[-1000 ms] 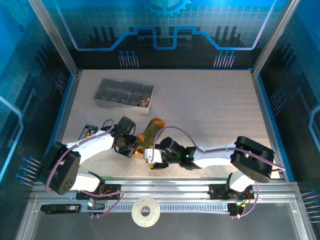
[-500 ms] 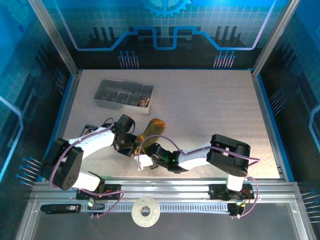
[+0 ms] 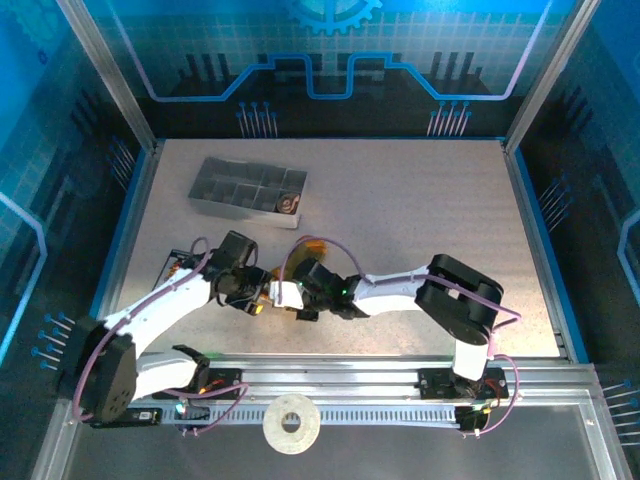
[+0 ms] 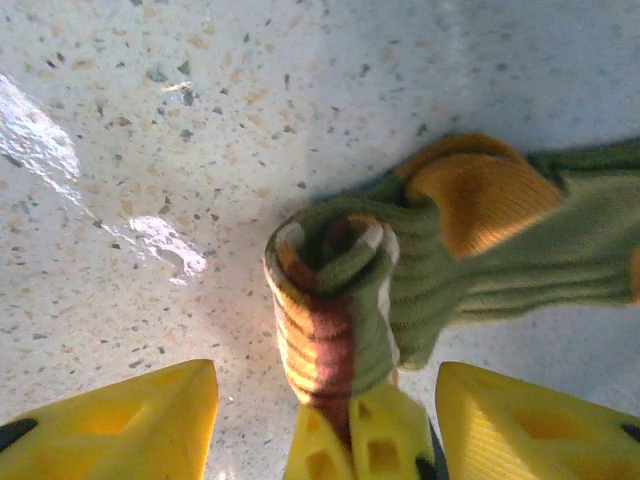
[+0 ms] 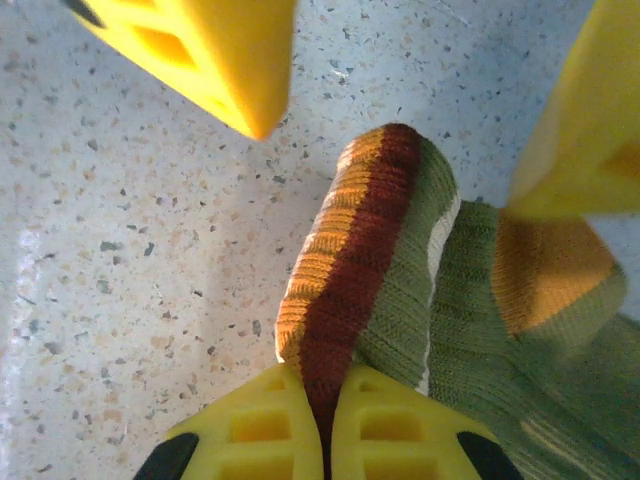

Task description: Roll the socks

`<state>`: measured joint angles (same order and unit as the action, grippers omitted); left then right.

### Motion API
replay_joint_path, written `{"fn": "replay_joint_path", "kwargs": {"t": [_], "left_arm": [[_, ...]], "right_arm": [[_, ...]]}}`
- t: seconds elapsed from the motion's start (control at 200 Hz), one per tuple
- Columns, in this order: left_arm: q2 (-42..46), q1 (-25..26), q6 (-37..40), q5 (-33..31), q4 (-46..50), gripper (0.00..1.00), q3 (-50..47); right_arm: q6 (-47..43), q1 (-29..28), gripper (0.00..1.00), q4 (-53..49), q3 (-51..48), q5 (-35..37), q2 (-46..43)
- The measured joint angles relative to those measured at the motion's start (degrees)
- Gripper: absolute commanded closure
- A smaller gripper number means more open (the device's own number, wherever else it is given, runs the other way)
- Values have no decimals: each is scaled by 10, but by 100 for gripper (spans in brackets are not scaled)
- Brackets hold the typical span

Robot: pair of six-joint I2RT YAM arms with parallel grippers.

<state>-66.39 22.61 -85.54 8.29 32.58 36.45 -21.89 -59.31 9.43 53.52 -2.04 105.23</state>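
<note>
The olive green sock [image 4: 440, 250] lies on the table [image 3: 420, 200] near its front edge, with the striped end rolled into a tight coil. The right gripper [image 5: 325, 385] is pressed together, pinching the coil's edge. The left gripper [image 4: 325, 372] is spread, 1 finger on each side of the coil.

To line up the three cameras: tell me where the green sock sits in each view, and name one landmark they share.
Top external: green sock low, left of centre, mostly hidden under the right arm.
Left wrist: green sock from centre to right edge, rolled end at centre.
Right wrist: green sock from centre to lower right.
Shared landmark: right gripper, shut on the sock's striped end, at bottom centre in both wrist views.
</note>
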Motion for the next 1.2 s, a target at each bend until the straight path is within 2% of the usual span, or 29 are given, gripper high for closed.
{"fn": "replay_joint_path", "kwargs": {"t": [0.23,0.375,0.65,0.76,0.82,0.926,0.986,1.021,1.056,1.131,1.201], "left_arm": [[50,0,0,-5,-70,50,-66],[52,0,2,-5,-120,50,-97],[6,1,6,-3,-202,48,-108],[-27,1,11,-3,-229,51,-108],[-45,2,17,-3,-242,58,-108],[-72,4,21,-3,-250,85,-102],[-83,4,21,-3,-244,97,-90],[-88,4,21,-3,-234,100,-79],[-92,5,21,0,-224,100,-72],[-101,8,15,3,-195,100,-53],[-104,8,12,4,-164,100,-42]], "right_arm": [[101,70,100,-40,47,-170,42],[159,110,100,-59,75,-269,75],[236,154,100,-78,102,-381,116],[256,164,100,-96,119,-411,131],[262,167,100,-104,123,-417,134],[264,168,100,-119,128,-419,134],[263,167,88,-122,127,-417,132],[259,166,78,-119,119,-408,124],[249,165,68,-112,107,-394,112],[225,153,52,-87,59,-341,64],[189,125,35,-38,-25,-261,-13]]}}
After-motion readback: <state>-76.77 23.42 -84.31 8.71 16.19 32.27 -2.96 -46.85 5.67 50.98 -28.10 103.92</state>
